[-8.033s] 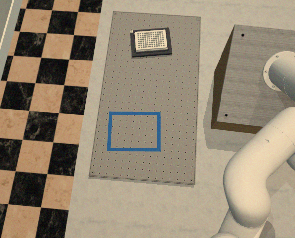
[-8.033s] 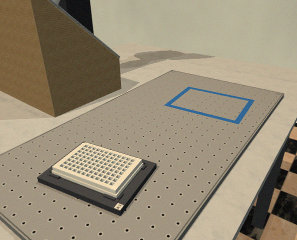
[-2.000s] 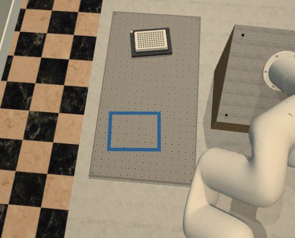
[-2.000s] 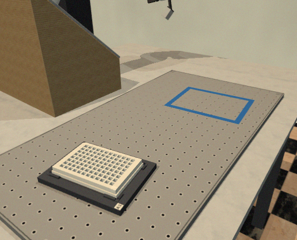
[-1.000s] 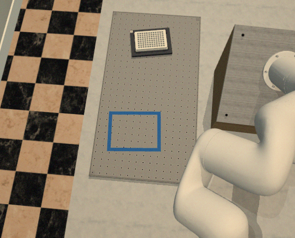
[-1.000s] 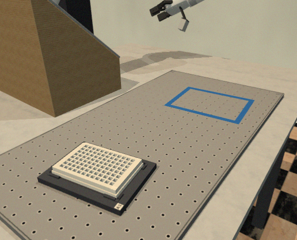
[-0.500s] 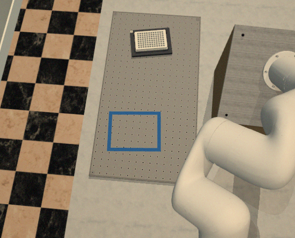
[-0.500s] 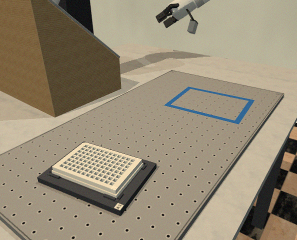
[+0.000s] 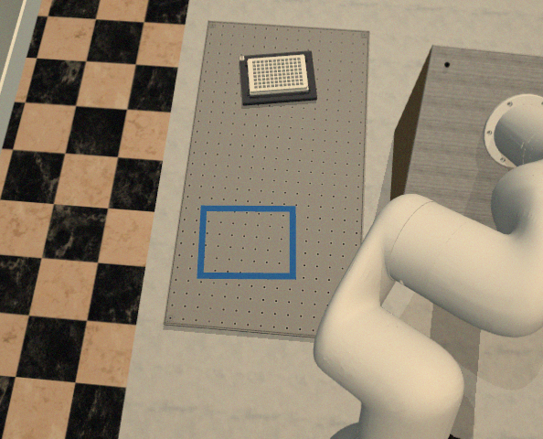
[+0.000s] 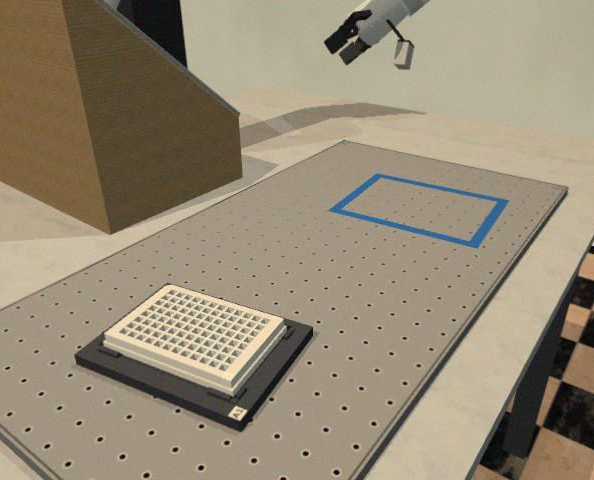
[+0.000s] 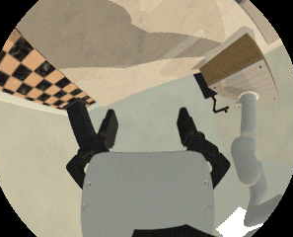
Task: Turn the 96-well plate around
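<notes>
Nearest in the exterior view, the black plate nest N1 (image 10: 266, 374) sits on the perforated deck (image 10: 338, 310), its small white A1 label (image 10: 237, 412) at the front corner. The cream 96-well plate (image 10: 194, 333) lies flat inside the nest's locators, fully down and wells up. Which corner of the plate is cut off is too small to tell from here, though by the task it should be the one diagonally opposite the label.

Farther along the deck, well apart from the nest, is bench spot B1 (image 10: 486, 222), a blue taped outline with nothing inside it. To the side stands the wooden pedestal (image 10: 106, 129) that carries the arm.

Farthest and high above the table hangs the gripper (image 10: 350, 41), its jaws spread to their full width and holding nothing. In the wrist view the fingers frame only wall and floor, not the plate.

The plate is untouched, so the whole job is ahead. The main risks, as I judge them: descending off-centre so one finger lands on the well grid or the nest's locators; gripping the plate askew so it tilts on lifting; and turning it less than a true half turn, leaving a corner riding up on a locator instead of seating flat.
</notes>
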Tool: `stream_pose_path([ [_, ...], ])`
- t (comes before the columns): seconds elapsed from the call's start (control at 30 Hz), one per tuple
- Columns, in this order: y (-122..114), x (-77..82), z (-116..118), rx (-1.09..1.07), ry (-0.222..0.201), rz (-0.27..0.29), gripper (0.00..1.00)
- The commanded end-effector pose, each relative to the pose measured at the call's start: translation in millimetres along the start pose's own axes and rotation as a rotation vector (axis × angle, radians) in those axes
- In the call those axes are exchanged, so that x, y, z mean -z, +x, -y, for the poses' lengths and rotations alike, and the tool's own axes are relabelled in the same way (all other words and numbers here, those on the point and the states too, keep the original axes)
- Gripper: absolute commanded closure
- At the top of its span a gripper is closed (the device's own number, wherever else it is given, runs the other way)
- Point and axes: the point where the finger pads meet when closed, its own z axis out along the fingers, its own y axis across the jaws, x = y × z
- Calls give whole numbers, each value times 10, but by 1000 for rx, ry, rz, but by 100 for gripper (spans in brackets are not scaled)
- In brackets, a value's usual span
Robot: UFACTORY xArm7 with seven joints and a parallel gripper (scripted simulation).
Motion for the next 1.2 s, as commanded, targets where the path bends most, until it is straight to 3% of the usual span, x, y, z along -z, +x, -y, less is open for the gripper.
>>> stream_pose_path([
  [0.0, 113, 73, -96, -7, -6, -76, 0],
  [0.37, 404, 221, -351, -7, -6, -76, 0],
  [0.47, 493, 284, -454, -26, -23, -173, 0],
  [0.9, 768, 476, -776, -27, -23, -174, 0],
  [1.0, 840, 544, -889, -47, -45, -263, 0],
  [1.17, 910, 612, -1003, -47, -45, -264, 0],
])
